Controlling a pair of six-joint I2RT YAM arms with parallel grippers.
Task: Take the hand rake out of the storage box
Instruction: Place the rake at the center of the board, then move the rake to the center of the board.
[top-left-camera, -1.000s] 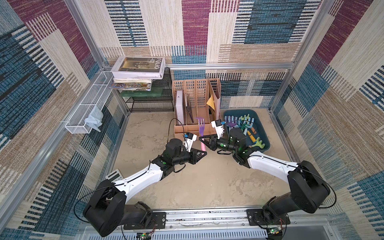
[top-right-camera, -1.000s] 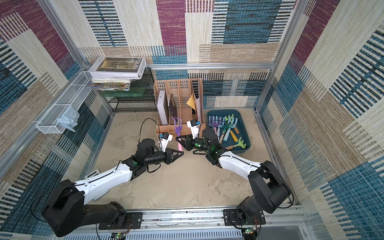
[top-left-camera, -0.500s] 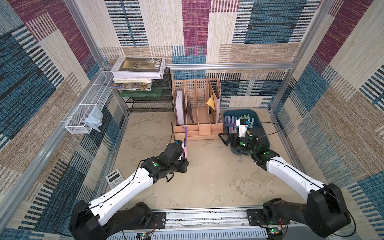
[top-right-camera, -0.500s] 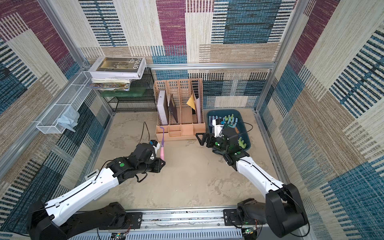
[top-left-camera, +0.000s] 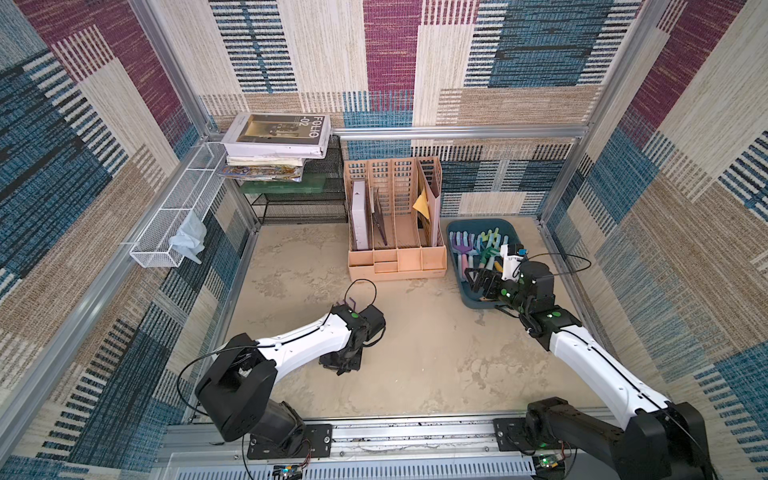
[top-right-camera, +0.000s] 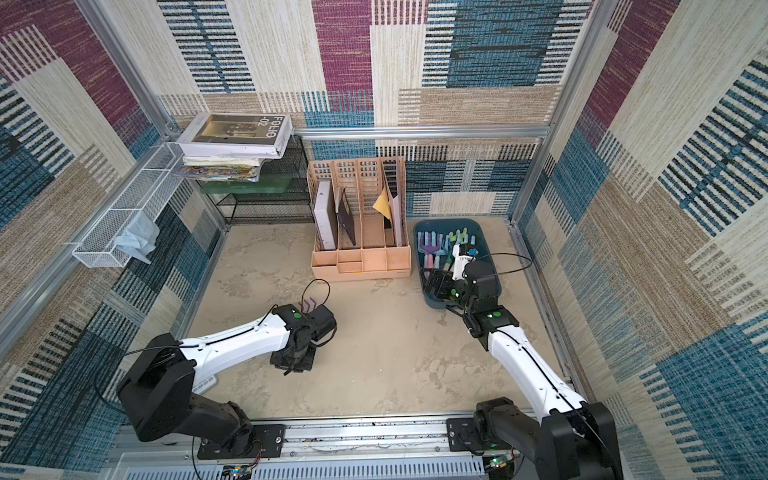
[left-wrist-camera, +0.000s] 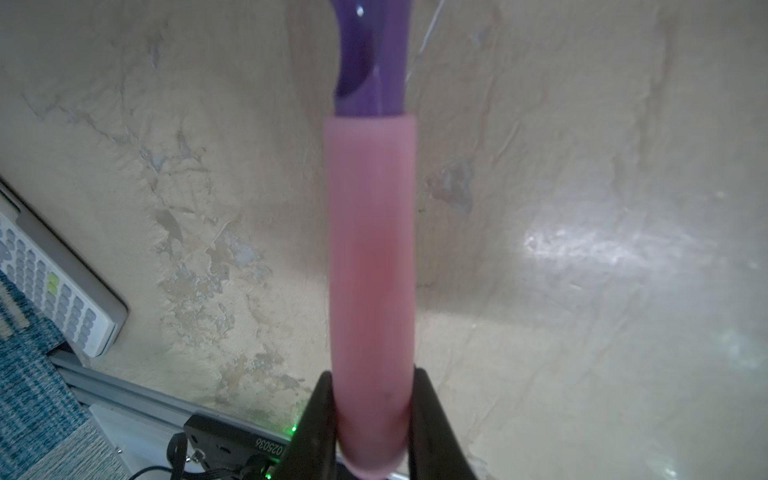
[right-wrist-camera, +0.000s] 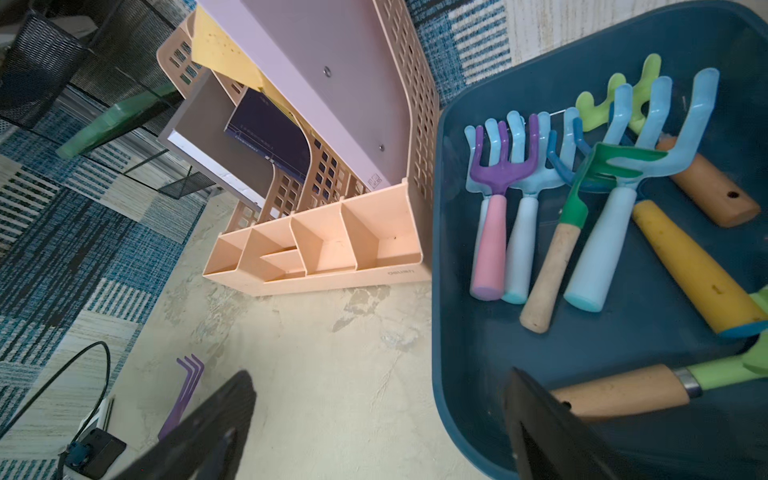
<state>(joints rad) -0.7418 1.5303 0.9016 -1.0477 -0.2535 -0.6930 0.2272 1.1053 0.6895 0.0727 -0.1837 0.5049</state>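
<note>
A hand rake with a pink handle and a purple head is clamped near its handle end in my shut left gripper. It is held low over the sandy floor left of centre. Only its purple tines poke out past the left wrist in both top views. The teal storage box sits at the back right with several more rakes in it, one of them purple and pink. My right gripper is open and empty, straddling the box's near left rim.
A peach file organiser stands just left of the box. At the back left are a black mesh shelf with stacked books and a white wire basket on the left rail. A calculator lies near the front left edge.
A second ago both grippers met on the rake mid-floor. The right one let go, opened and drew back to the box. The left arm carried the rake down toward the front left.
</note>
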